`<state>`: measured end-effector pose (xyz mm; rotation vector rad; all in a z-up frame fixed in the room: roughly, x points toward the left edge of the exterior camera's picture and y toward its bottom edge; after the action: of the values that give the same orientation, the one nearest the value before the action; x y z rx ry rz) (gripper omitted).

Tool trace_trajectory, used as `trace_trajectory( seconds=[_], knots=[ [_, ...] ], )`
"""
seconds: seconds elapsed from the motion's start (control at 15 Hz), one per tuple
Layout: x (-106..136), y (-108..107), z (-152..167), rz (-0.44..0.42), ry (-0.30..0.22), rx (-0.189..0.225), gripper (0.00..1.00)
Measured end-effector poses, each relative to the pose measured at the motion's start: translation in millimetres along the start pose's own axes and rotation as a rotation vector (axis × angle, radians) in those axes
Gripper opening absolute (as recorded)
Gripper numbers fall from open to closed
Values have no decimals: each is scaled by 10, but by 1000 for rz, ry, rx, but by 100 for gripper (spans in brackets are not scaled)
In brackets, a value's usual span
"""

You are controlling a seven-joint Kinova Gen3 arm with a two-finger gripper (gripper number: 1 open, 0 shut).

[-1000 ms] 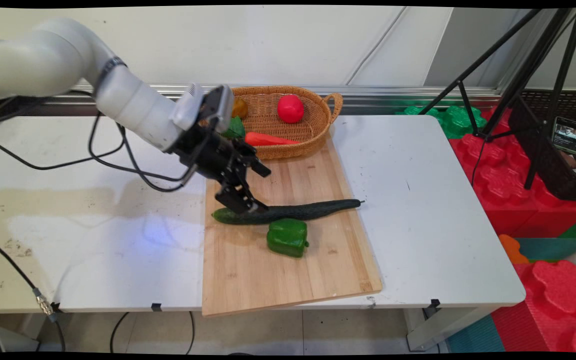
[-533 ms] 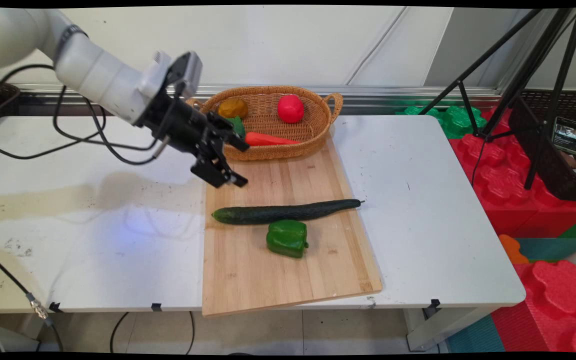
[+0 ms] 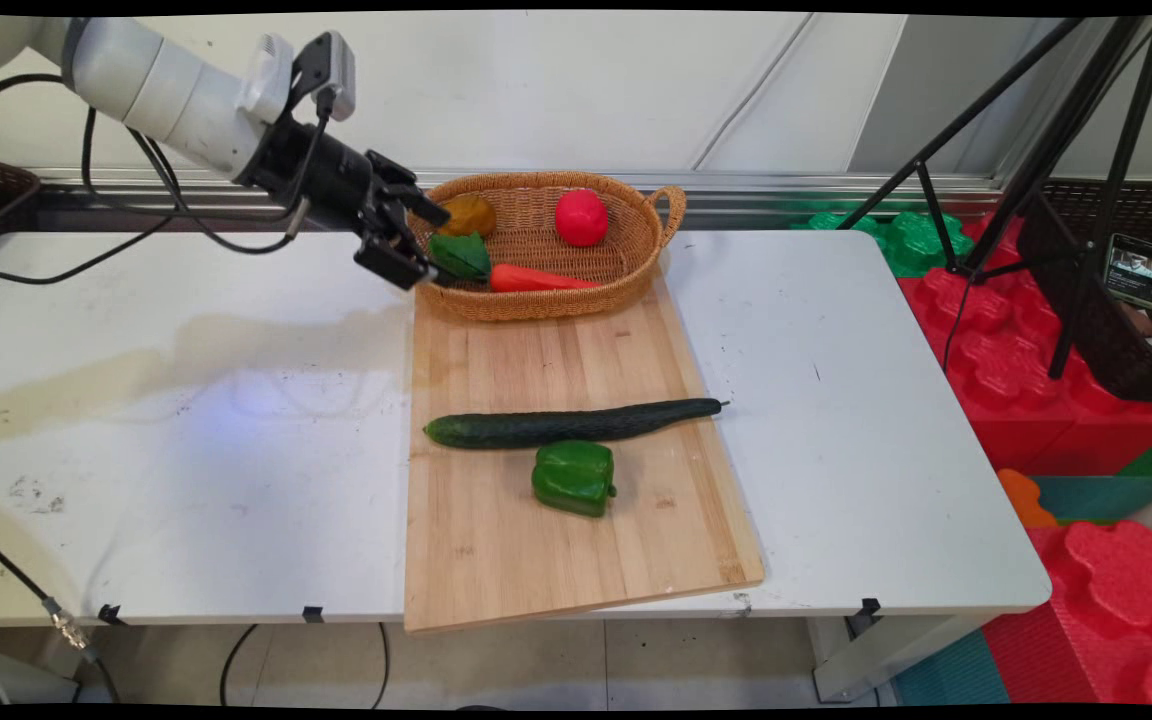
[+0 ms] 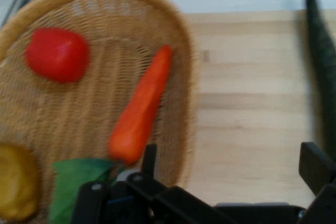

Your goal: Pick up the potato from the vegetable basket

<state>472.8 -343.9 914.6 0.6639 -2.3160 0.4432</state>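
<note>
My gripper (image 3: 433, 249) hangs open and empty at the left end of a wicker basket (image 3: 536, 305), just above its rim. In the basket lie an orange carrot (image 3: 536, 279), a red round vegetable (image 3: 580, 217), a yellow-brown lump (image 3: 469, 214) and a green leafy piece (image 3: 461, 256). The hand view shows the gripper (image 4: 231, 169) with its fingers wide apart, the carrot (image 4: 142, 109) just ahead of the left finger (image 4: 149, 160), and the basket (image 4: 187, 77) on the left. A long dark cucumber (image 3: 572, 423) and a green bell pepper (image 3: 574, 476) lie on the wooden cutting board (image 3: 496, 560).
The board reaches from the basket to the table's near edge and overhangs it. Black cables hang from the arm over the table's (image 3: 186, 450) left part. A black tripod (image 3: 1026, 180) and red and green foam blocks (image 3: 996, 330) stand to the right of the table.
The gripper has risen from the cucumber's left end and moved back and left to the basket's left rim. The cucumber and pepper have stayed where they were.
</note>
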Motion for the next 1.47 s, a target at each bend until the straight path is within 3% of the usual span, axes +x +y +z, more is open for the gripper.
trace_trajectory(
  seconds=[0.4,1.0,1.47],
  knots=[
    [-150,-397,65,-60,-30,124,100],
    [-235,-813,317,-114,-63,250,100],
    [-236,-1130,755,-94,-124,286,100]
  ],
)
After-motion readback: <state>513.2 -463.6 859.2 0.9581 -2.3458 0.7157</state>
